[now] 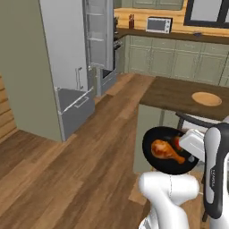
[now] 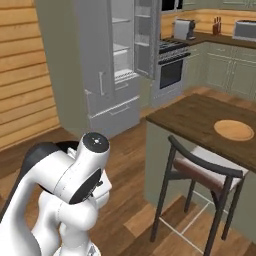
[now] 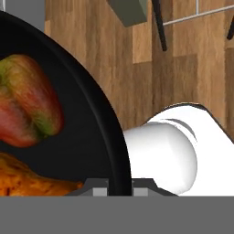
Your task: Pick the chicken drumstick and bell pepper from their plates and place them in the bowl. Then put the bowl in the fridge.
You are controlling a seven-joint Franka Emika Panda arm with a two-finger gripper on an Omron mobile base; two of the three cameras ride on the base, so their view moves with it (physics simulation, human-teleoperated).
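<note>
Home kitchen, rendered. Tall grey fridge [image 1: 71,67] w/ doors open, white shelves inside, bottom drawer pulled out. Green cabinets [image 1: 179,60] along far wall under dark bench, microwave [image 1: 158,24] on top. Oven [image 2: 171,70], knife block [image 2: 216,26] nearby. Wood plank floor [image 1: 67,170], island bench [image 2: 200,117] w/ stool [image 2: 200,175] beside it.

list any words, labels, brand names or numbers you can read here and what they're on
Robot arm: a small line of dark lettering runs up its side in the left base view, too small and blurred to read.
Microwave, fridge, bowl and wooden plate: no readable text or labels.
No other signs or numbers show.
</note>
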